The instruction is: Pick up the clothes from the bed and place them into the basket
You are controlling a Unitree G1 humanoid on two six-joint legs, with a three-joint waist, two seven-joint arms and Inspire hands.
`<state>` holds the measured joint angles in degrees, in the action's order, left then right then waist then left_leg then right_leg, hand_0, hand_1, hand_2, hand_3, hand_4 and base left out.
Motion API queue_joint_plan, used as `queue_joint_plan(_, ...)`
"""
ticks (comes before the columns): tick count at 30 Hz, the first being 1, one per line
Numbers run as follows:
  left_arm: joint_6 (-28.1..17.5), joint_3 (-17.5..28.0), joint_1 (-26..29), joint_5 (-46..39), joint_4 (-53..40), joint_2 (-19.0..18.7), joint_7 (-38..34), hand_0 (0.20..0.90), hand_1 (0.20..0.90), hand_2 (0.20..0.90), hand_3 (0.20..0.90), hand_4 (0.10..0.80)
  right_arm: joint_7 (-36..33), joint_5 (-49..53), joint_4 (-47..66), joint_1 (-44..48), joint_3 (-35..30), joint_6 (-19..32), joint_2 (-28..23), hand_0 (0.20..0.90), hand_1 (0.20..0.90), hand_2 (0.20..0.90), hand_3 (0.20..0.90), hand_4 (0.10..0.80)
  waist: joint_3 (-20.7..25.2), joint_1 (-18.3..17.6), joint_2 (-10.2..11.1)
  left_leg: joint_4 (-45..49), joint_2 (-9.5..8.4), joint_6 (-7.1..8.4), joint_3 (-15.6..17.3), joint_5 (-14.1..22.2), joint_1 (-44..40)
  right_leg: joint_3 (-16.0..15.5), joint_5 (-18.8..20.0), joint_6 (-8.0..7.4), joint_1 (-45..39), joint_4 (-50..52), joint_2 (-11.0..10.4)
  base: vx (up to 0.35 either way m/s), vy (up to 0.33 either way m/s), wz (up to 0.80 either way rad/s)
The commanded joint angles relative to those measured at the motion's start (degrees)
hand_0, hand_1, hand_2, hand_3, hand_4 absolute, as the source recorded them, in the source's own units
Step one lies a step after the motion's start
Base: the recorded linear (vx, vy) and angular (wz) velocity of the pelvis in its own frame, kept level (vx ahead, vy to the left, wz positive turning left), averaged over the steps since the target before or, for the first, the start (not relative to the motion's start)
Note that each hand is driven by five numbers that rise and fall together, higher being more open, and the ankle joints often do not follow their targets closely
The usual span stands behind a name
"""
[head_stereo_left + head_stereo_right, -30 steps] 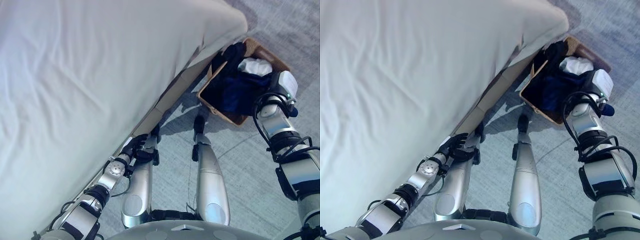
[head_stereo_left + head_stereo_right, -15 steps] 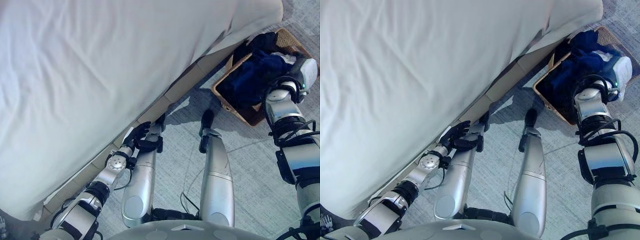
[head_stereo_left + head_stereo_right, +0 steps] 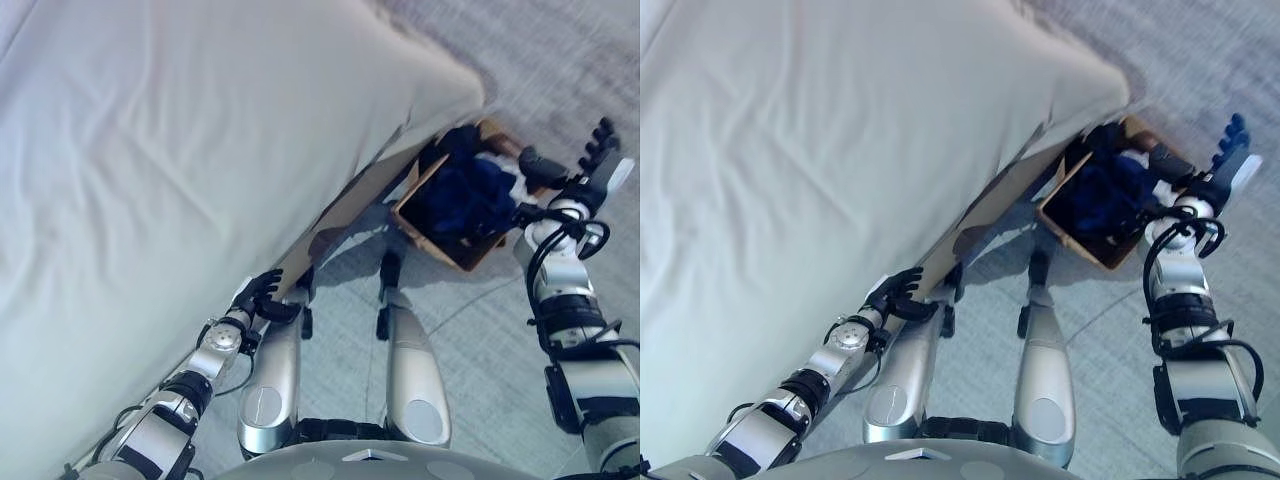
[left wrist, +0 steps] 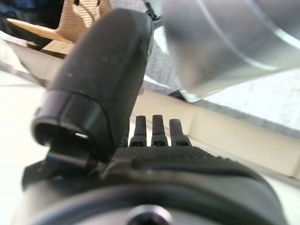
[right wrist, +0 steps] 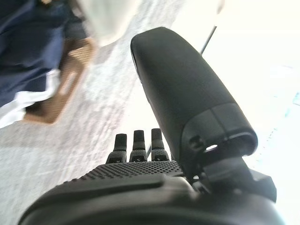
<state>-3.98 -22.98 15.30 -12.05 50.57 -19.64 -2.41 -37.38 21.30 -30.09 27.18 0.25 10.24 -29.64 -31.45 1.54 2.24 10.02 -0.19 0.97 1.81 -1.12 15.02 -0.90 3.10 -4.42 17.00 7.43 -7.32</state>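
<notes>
The white-sheeted bed fills the left and middle; I see no clothes on it. A brown wicker basket stands on the floor by the bed's corner. It holds dark blue clothes and a bit of white cloth. My right hand is raised beside the basket's far side, fingers straight, open and empty. Its wrist view shows the basket and the navy cloth past the fingers. My left hand hangs low by the bed's side, open and holding nothing.
Grey carpet covers the floor around the basket. The bed's beige base panel runs along under the sheet's edge, close to my left hand. The basket's near corner almost touches the bed base.
The camera has shifted. My right hand has lifted up out of the basket, fingers spread and empty. The left hand stays by the bed's side.
</notes>
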Motion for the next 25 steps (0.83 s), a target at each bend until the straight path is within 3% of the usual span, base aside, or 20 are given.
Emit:
queue_joint_plan(1,-0.4,1.5,-3.3,2.7,3.6,1.3,-0.7,0.9,0.9,0.9,0.9,0.8,-2.7,-5.8,3.8,-3.6,-0.7,11.4,2.0,0.9,0.9,0.9,0.9,0.8,11.0,0.1,2.0,-2.1,-1.37,-2.01,-0.1,5.2,-6.1,-3.8,0.5,-1.21,-5.8,-1.1,1.8,0.231,0.111,-0.09)
queue_joint_plan(8,-1.1,3.5,-9.3,6.7,8.6,2.5,-0.5,0.9,0.9,0.9,0.9,0.8,13.3,-10.2,-9.3,-17.0,5.5,7.8,7.3,0.9,0.9,0.9,0.9,0.8,19.0,0.1,1.2,-7.1,-1.05,-2.4,0.8,5.1,-14.2,-5.1,-0.2,-1.7,-12.9,-3.2,1.5,0.171,0.09,-0.03)
queue_joint_plan(13,-2.8,8.7,-12.5,5.8,13.6,2.6,-0.3,0.9,0.9,0.9,0.9,0.8,22.3,-11.0,-23.6,-23.7,5.4,7.1,12.2,0.9,0.9,0.9,0.9,0.8,22.6,-0.2,0.7,-7.6,-1.57,-2.7,0.8,6.1,-18.1,-5.8,-1.5,-1.11,-17.0,-4.0,1.4,0.129,0.051,0.02)
queue_joint_plan(17,-2.9,11.5,-14.2,4.2,16.9,3.3,0.4,0.9,0.9,0.9,0.9,0.8,25.5,-7.3,-30.0,-26.1,3.4,4.8,14.7,0.9,0.9,0.9,0.9,0.8,23.8,-0.5,-0.2,-9.3,-1.78,-2.54,0.8,5.8,-20.2,-6.0,-1.9,-0.71,-19.1,-5.2,1.6,0.062,0.072,-0.02)
queue_joint_plan(25,-2.2,13.1,-15.6,3.8,20.4,5.9,5.0,0.9,0.9,0.9,0.9,0.8,30.6,-15.1,-38.5,-28.3,6.4,0.5,18.0,0.9,0.9,0.9,0.9,0.8,25.5,-1.4,-1.3,-11.7,-1.65,-2.45,1.0,5.1,-22.5,-6.3,-2.8,-0.15,-21.2,-6.1,2.1,0.016,0.038,0.02)
